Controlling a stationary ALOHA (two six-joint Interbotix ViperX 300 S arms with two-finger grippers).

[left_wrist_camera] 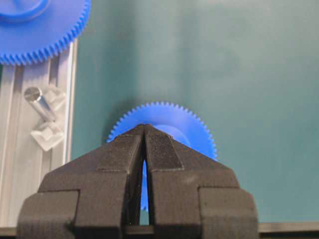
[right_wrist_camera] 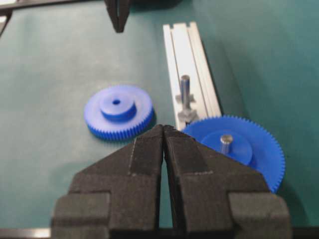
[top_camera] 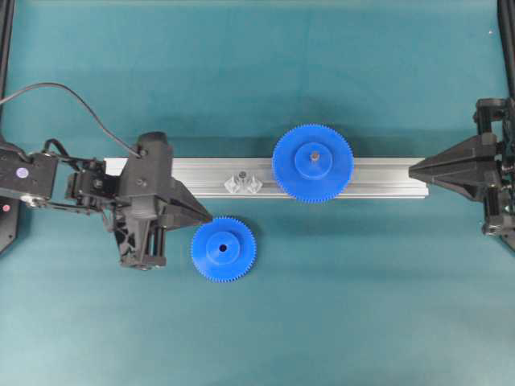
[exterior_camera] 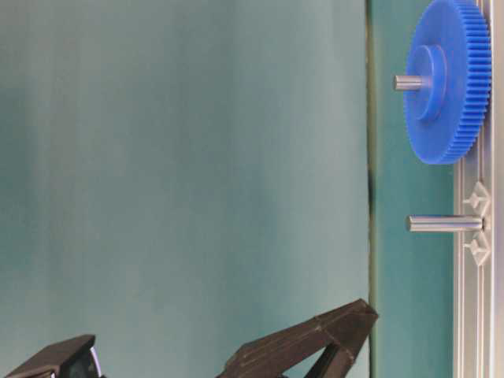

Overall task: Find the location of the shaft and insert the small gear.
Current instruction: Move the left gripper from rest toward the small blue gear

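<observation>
My left claw (top_camera: pixel 208 218) has its fingers pressed together on nothing, tip just beside the small gear (top_camera: pixel 224 249), which lies flat on the teal mat (top_camera: pixel 338 305) near the aluminium rail (top_camera: pixel 378 178). The shaft (top_camera: pixel 240 175) stands upright on its shiny mount on that rail, bare, between my left claw and the larger blue gear (top_camera: pixel 313 162) seated on the rail. My right claw (top_camera: pixel 414 170) is also pinched together, empty, at the rail's far end.

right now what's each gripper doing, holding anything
Left gripper: closed, holding nothing; its tips sit beside the small gear.
Right gripper: closed, holding nothing, at the far end of the rail.
</observation>
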